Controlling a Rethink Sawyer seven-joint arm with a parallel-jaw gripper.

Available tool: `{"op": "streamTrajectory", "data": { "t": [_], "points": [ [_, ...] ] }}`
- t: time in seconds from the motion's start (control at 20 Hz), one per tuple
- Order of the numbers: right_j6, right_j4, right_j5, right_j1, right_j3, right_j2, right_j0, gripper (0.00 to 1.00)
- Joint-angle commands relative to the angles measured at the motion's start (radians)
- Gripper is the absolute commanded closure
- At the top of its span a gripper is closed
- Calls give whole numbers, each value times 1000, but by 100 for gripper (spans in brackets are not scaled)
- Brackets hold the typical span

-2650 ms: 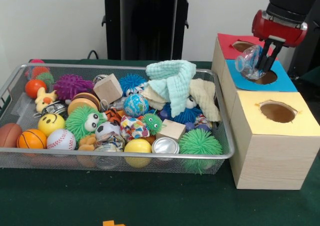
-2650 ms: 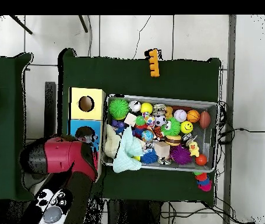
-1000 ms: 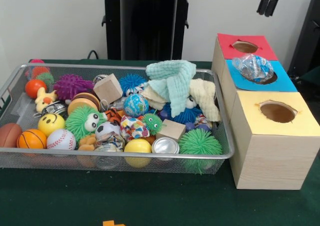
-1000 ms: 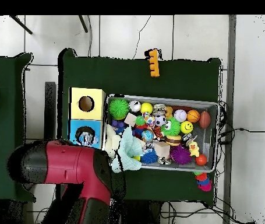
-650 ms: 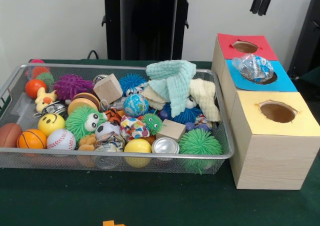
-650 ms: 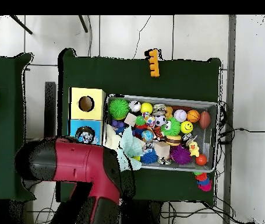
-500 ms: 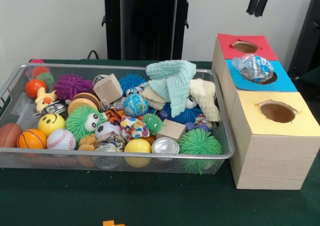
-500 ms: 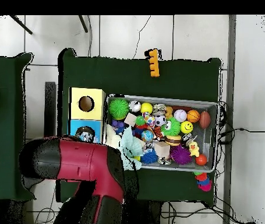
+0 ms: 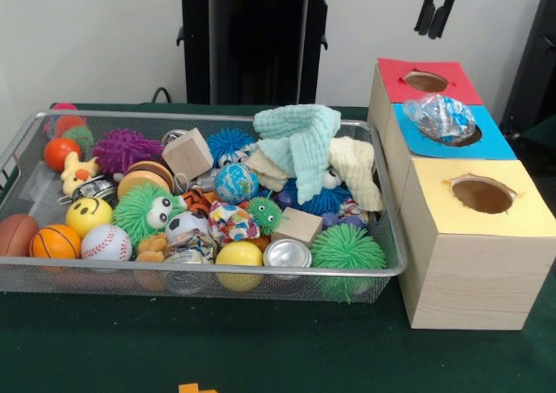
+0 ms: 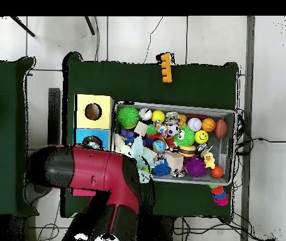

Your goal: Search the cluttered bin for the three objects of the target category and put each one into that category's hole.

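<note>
Front view: gripper (image 9: 437, 10) hung empty high above the red-topped box (image 9: 395, 84), fingers slightly apart. The crumpled clear plastic bottle (image 9: 441, 117) sat on the blue box's hole (image 9: 467, 136), not dropped through; risk was it staying jammed or rolling off, too wide for the opening. No readable writing. Overhead view: red arm (image 10: 98, 172) covered the red box; wire bin (image 10: 228, 113) stayed crowded, no labels legible.
</note>
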Motion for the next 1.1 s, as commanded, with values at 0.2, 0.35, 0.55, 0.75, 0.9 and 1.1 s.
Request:
{"op": "streamTrajectory", "data": {
  "t": [0.2,0.35,0.55,0.75,0.9,1.1],
  "points": [
    [1,-111,-153,113,-9,117,-63,100],
    [5,-123,-164,138,-28,124,-70,100],
    [3,-138,-167,149,-41,134,-81,100],
    [-5,-173,-164,160,-61,125,-80,100],
    [7,-194,-193,164,-46,122,-74,100],
    [17,-196,-171,138,-18,130,-77,100]
  ]
}}
